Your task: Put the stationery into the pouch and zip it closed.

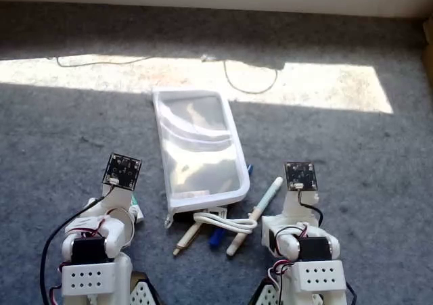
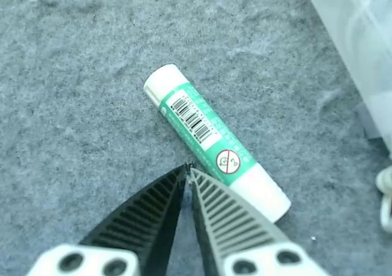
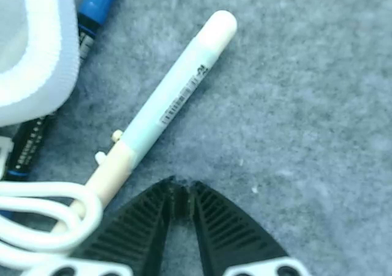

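The left arm (image 1: 101,244) and right arm (image 1: 301,247) are white plastic (holes dotting the bases). Ribbed black fingers (image 3: 214,221), thin black cable (image 1: 46,254).

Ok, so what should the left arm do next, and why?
Probably open the left gripper and lower it around the glue stick. Its jaws are shut and empty, with the tips right beside the stick, which lies loose on the carpet, outside the pouch.
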